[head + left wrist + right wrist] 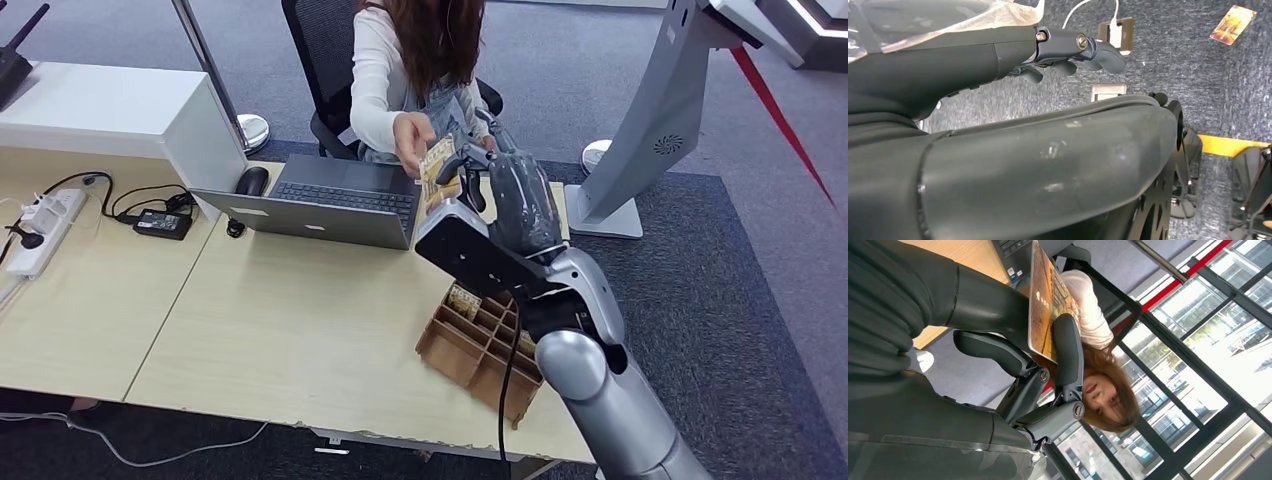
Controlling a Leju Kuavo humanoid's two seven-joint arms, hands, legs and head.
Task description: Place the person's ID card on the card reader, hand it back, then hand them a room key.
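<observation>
My right hand (515,195) is stretched out over the far edge of the wooden desk (280,330) and pinches a golden-brown room key card (437,172). In the right wrist view the card (1048,300) sits upright between my thumb and a dark finger (1068,350). The seated person's hand (410,138) touches the card's far end. Behind my forearm stands a brown cardboard divider box (470,345) with similar cards (462,297) in one slot. My left hand (1068,50) hangs over grey carpet with nothing in it.
An open laptop (330,200), a mouse (252,181), a power adapter (162,223) and a power strip (45,225) lie on the desk's left and back. A white kiosk stand (640,150) rises at right. A similar card (1233,24) lies on the carpet.
</observation>
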